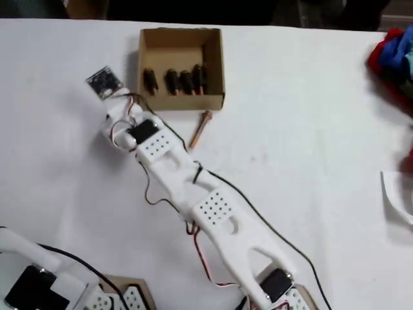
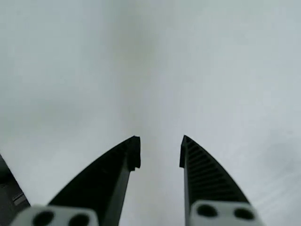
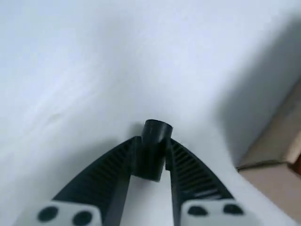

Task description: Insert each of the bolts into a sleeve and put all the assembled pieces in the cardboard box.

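Note:
My right gripper is shut on a black sleeve, held just above the white table beside the cardboard box. In the high view the right arm stretches from the near right base up to the box's left front corner. The box holds several dark assembled pieces in a row. One copper-coloured bolt lies on the table just in front of the box. My left gripper is open over bare table with nothing between its fingers. The left arm sits folded at the near left.
A heap of red and blue cloth lies at the far right edge, with a white object below it. Cables trail along the right arm. The table is white.

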`<state>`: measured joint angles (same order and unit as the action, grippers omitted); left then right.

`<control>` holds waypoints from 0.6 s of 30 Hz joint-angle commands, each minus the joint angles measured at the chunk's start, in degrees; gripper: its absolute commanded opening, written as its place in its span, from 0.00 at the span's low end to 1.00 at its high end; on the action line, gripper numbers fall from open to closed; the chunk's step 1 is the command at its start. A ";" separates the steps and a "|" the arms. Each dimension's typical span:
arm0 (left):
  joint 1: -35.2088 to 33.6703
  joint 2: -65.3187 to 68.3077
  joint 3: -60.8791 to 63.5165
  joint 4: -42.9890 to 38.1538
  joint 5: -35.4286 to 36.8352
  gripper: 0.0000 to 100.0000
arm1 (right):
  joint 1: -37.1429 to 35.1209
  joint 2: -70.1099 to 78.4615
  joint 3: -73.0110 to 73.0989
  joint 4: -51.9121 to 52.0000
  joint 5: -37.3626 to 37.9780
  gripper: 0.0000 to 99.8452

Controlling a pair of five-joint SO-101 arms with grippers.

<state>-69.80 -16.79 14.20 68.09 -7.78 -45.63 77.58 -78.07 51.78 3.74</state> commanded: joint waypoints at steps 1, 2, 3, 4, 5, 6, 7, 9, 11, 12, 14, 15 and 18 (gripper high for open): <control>-0.62 -0.88 -7.34 3.25 2.46 0.16 | -0.31 -1.01 -0.35 -0.48 1.41 0.06; -0.62 -0.88 -9.10 4.40 3.08 0.16 | -0.22 -1.01 -0.35 -0.13 1.41 0.06; -0.53 -0.88 -10.86 5.36 3.34 0.16 | -0.04 -1.10 -0.35 0.57 1.41 0.06; -0.26 -0.88 -12.53 6.33 3.43 0.16 | 0.04 -1.19 -0.35 1.45 1.41 0.06; -0.18 -0.88 -14.02 7.12 4.04 0.16 | 0.04 -1.19 -0.70 2.77 1.49 0.06; -0.09 -0.88 -15.43 7.65 4.84 0.16 | 0.04 -1.19 -0.88 4.26 1.85 0.05; -0.09 -0.88 -16.57 8.00 5.71 0.16 | 0.04 -1.27 -0.97 5.67 1.93 0.04; -0.09 -0.88 -18.33 8.09 7.21 0.16 | 0.31 -1.45 -1.67 8.84 1.93 0.02; 0.00 -0.88 -19.30 8.09 7.65 0.16 | 1.01 -1.89 -2.81 12.97 1.93 0.02; 0.62 -0.79 -19.21 7.91 7.65 0.16 | 1.36 -2.15 -3.25 14.90 1.93 0.02; 2.29 -0.79 -18.77 8.18 7.65 0.16 | 2.68 -2.59 -4.57 18.33 1.93 0.02; 3.34 -0.44 -18.68 8.26 7.65 0.16 | 3.47 -2.86 -5.45 20.18 1.93 0.02; 7.47 -0.35 -16.66 7.82 7.65 0.16 | 5.67 -3.91 -9.14 26.95 1.93 0.02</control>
<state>-66.37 -16.79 -2.15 76.00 -0.84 -42.90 77.05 -83.60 73.23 5.23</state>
